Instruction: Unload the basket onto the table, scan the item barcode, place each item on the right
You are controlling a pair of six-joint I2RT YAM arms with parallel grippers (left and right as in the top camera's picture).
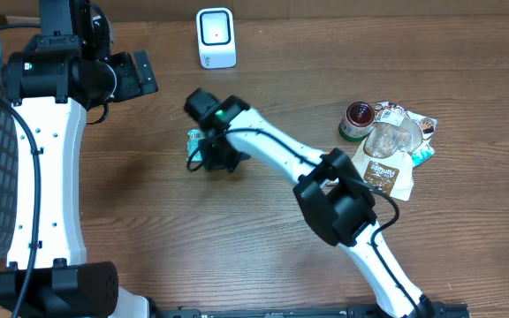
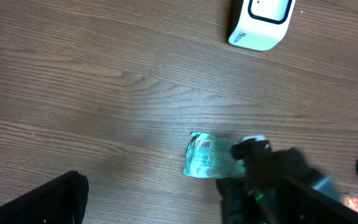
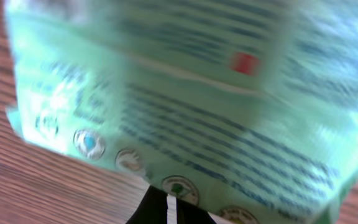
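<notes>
Centrally, green packet (image 2: 205, 157), scanner (image 1: 216, 37) well apart.

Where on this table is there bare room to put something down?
Bare wood lies between the left arm and the green packet, and between the scanner and the pile of items. Crowded around that pile.

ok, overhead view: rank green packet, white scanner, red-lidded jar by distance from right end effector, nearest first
1. green packet, held in the right end effector, mid-table.
2. white scanner, at the far edge.
3. red-lidded jar, in the pile on the right.
</notes>
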